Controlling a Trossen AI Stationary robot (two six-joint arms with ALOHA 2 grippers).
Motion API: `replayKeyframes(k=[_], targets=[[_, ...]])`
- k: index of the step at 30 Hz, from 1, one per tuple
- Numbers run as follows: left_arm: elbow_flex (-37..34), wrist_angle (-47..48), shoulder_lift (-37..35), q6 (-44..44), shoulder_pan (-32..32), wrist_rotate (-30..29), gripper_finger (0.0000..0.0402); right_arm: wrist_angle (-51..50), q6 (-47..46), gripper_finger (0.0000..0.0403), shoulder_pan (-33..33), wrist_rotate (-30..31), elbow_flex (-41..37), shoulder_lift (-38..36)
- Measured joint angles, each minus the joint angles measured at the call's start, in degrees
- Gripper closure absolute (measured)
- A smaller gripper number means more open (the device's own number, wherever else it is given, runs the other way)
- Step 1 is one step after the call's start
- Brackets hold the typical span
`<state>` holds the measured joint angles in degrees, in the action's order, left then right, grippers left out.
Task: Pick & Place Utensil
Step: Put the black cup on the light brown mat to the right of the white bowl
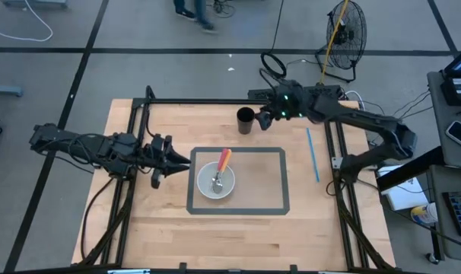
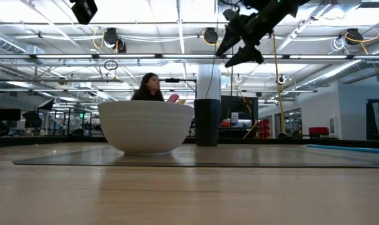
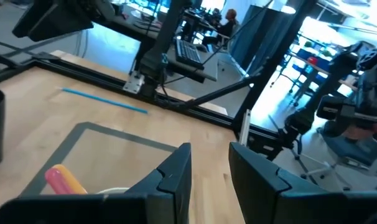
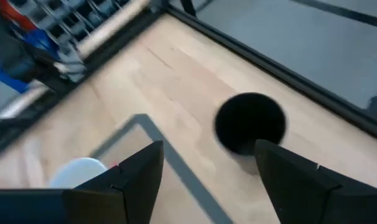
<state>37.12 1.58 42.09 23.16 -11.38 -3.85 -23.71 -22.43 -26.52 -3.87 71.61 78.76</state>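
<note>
A utensil with a red-orange handle and a metal head lies in the white bowl on the grey mat, its handle leaning on the bowl's far rim; the handle also shows in the left wrist view. A black cup stands upright beyond the mat; it also shows in the right wrist view. My left gripper is open and empty, left of the bowl. My right gripper is open and empty, in the air just right of the cup; it shows high up in the low view.
A blue straw lies on the wood right of the mat. Black frame rails run along the table's far, left and right sides. A person sits in the room beyond the table.
</note>
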Motion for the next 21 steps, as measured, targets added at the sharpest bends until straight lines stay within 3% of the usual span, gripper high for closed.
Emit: replayKeyframes(k=[8, 21], targets=[[0.0, 0.0, 0.0, 0.5, 0.0, -2.4, 0.0289, -3.6, 4.4, 0.0171, -5.9, -8.2, 8.2, 8.5], [0.0, 0.0, 0.0, 1.5, 0.0, -3.7, 0.0289, -11.0, 9.5, 0.017, -8.8, -8.3, 15.3, 20.0]])
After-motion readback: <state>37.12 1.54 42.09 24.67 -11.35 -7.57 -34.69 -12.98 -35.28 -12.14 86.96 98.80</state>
